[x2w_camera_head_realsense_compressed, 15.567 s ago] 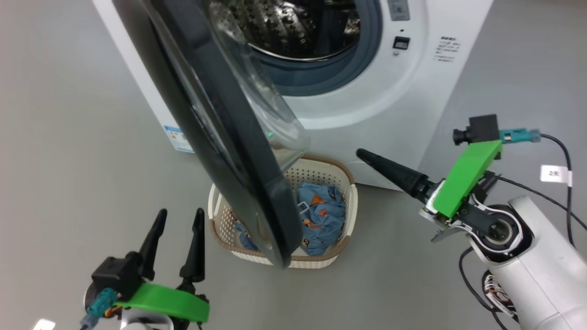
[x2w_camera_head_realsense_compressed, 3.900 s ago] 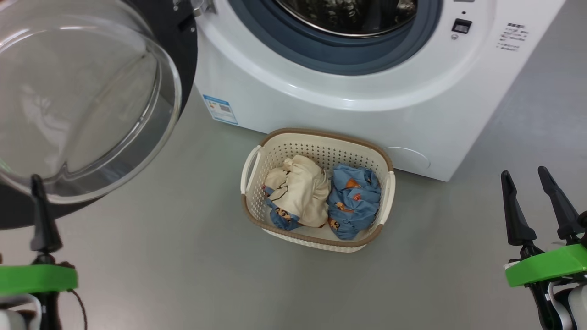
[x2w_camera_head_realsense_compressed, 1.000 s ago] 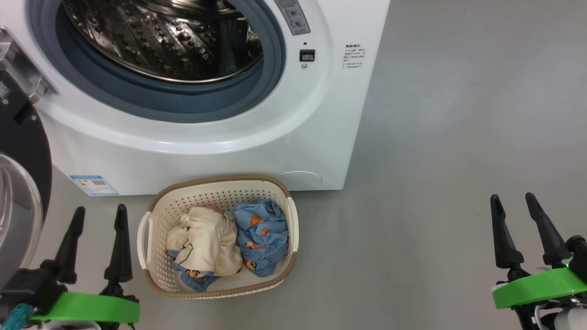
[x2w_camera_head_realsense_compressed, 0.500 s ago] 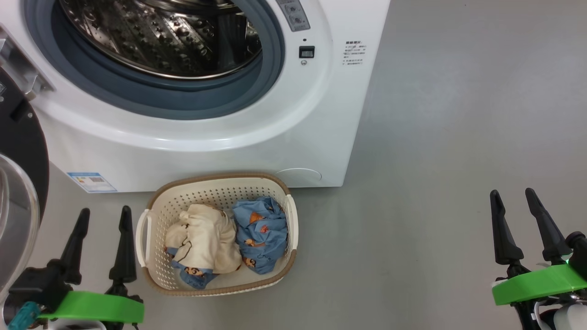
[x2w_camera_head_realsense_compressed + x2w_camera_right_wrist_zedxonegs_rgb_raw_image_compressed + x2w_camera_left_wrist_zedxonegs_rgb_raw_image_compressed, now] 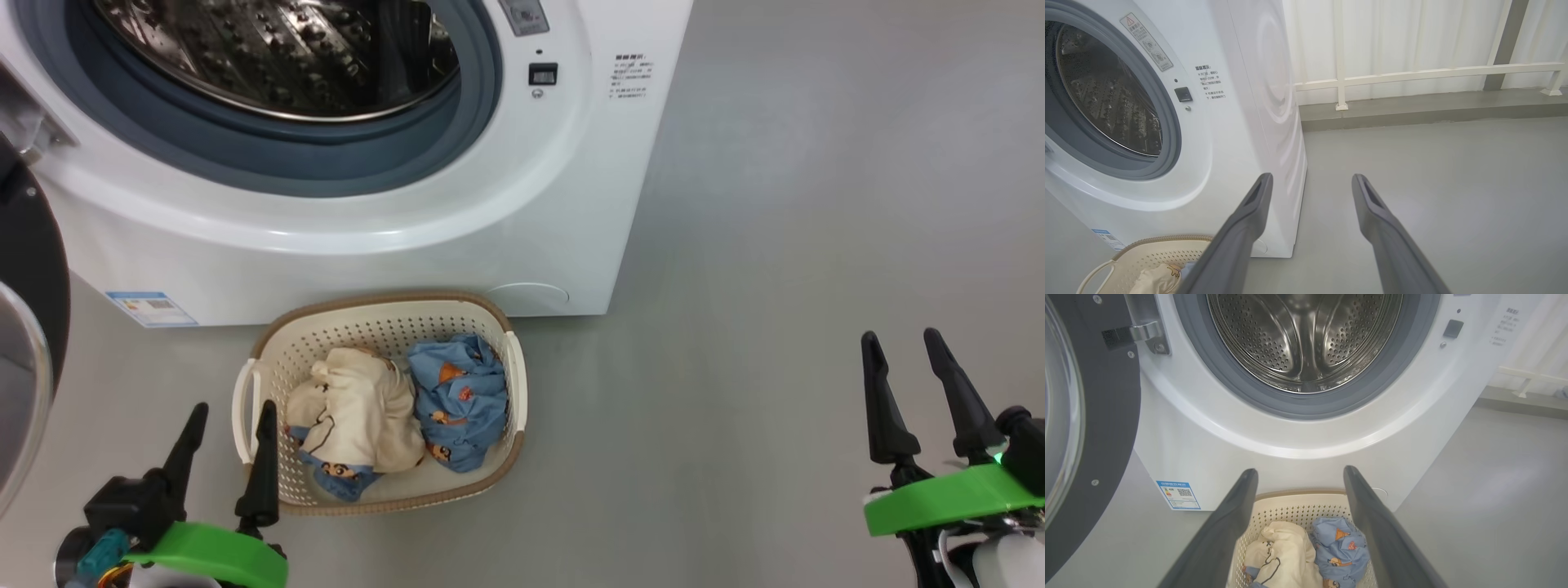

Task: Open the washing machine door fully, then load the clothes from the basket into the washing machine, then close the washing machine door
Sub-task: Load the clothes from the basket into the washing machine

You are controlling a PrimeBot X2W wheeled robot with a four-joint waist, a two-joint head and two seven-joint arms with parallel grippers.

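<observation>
Cream and blue clothes (image 5: 359,416) are sitting bunched in the basket (image 5: 375,300) on the floor (image 5: 735,327), just near-side of the washing machine (image 5: 367,237). They're looking soft and floppy, so I'd be pinching a raised fold. Left tool (image 5: 233,406) and right tool (image 5: 899,333) are both gaping, empty.

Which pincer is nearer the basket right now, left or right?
Left. The left pincer, open, is at the basket's left edge, one finger overlapping its rim in the head view. The right pincer, open, is far off to its right.
</observation>
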